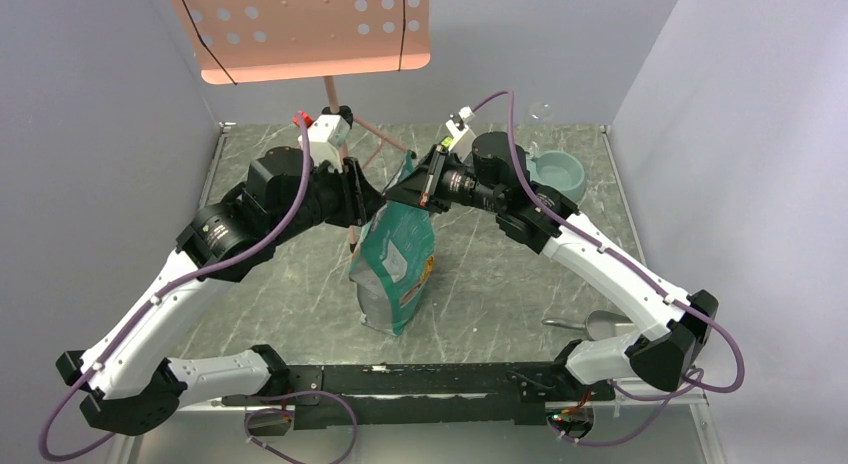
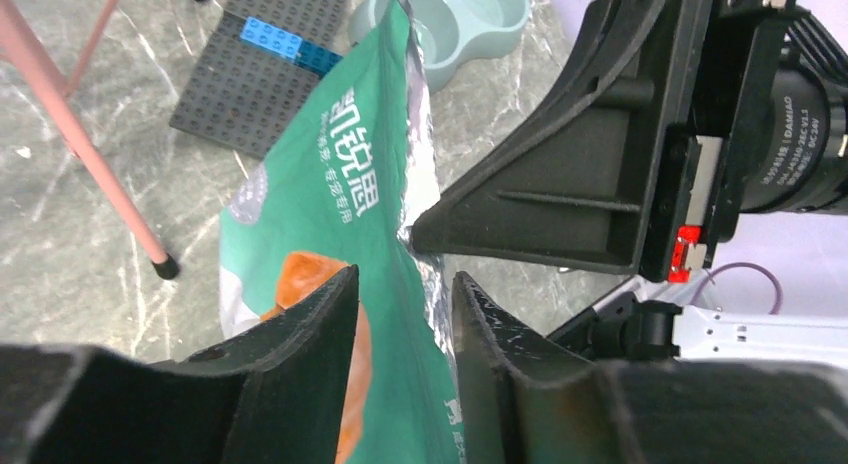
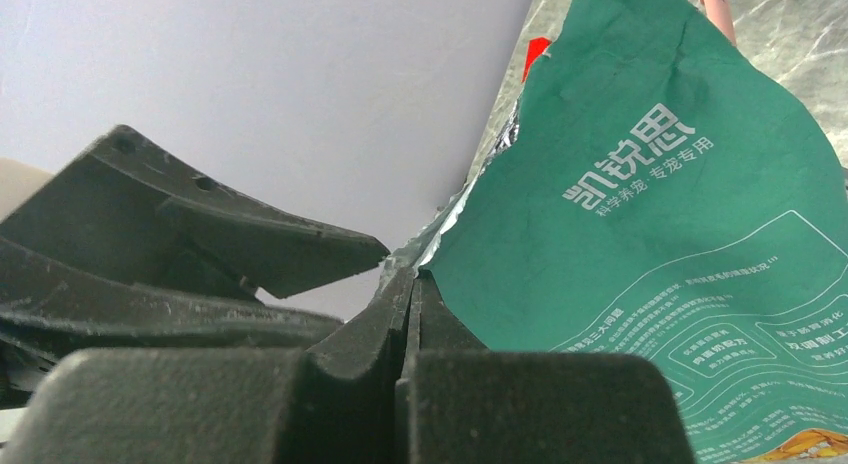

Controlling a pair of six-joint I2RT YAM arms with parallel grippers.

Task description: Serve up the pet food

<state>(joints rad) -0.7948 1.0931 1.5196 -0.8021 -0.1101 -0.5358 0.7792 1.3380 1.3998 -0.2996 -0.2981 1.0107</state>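
The bag (image 1: 395, 259) is standing mid-counter (image 1: 500, 284) with bare room all round. The right gripper (image 3: 412, 284) is pinching its torn foil top edge tight, and the left gripper (image 2: 405, 284) is sitting part-open astride that edge. White lettering is reading 凯锐思; any kibble is lying hidden inside, the bowl (image 1: 580, 180) well behind.

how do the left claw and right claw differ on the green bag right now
The right claw is shut; the left claw has its jaws apart. The right claw pinches the torn foil edge of the bag; the left claw only straddles the bag, with no clear pinch. Shared: both meet at the top of the upright bag, one from each side.
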